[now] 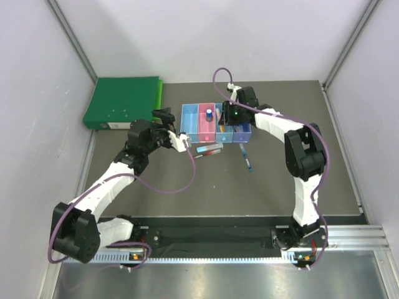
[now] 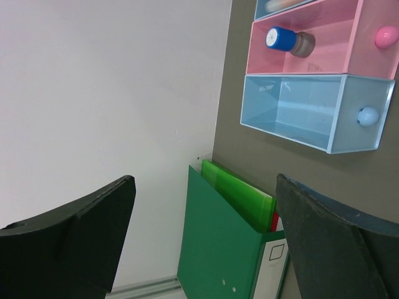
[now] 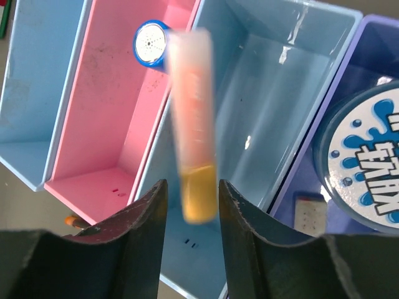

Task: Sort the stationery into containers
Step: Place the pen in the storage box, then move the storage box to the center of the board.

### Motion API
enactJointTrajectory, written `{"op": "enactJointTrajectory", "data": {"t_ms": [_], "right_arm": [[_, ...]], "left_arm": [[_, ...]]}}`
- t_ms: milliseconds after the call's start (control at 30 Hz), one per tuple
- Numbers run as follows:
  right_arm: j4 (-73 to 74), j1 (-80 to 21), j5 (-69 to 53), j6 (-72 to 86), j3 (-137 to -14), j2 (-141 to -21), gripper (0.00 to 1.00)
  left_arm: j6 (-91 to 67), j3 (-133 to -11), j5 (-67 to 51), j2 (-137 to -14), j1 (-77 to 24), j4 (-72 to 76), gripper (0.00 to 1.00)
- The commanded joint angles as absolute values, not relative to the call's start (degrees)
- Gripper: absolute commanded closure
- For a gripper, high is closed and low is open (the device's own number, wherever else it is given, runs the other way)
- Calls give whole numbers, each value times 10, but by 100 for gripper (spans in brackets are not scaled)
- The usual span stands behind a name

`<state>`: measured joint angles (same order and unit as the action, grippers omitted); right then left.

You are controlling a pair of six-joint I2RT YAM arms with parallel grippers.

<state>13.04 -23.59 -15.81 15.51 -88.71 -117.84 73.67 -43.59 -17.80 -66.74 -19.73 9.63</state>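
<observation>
The four joined bins (image 1: 189,128) stand at the table's middle back: light blue, pink, light blue, purple. My right gripper (image 1: 229,115) hovers over them. In its wrist view it (image 3: 192,187) is open, and a blurred orange-pink marker (image 3: 193,124) hangs loose between the jaws, touching neither, above the second light blue bin (image 3: 268,106). A blue-white bottle (image 3: 151,43) lies in the pink bin (image 2: 330,43). A round blue reel (image 3: 368,162) and a small pale block (image 3: 307,215) are in the purple bin. My left gripper (image 1: 173,129) is open and empty left of the bins, as its wrist view (image 2: 206,180) also shows.
A red-blue pen (image 1: 210,149) and a dark blue pen (image 1: 247,157) lie on the table just in front of the bins. A big green binder (image 1: 123,101) lies at the back left against the wall. The first light blue bin (image 2: 312,112) holds nothing.
</observation>
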Motion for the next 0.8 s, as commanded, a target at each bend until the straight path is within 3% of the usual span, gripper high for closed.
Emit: {"op": "enactJointTrajectory", "data": {"t_ms": [0,367,567,767], "right_arm": [[122,-243,-147,144,-923,-1171,61],[136,-243,-131,114,-949,-1142,61],[169,-244,-118,25,-990,-1094,58],[201,-243,-91,-104,-1039,-1047,34]], "left_arm": [[729,-446,-199,-674,-194,129,1],[708,-451,-223,-694,-194,134,1],[682,-439,-324,-731,-194,132,1],[700,-476,-460,-802,-196,55,1]]}}
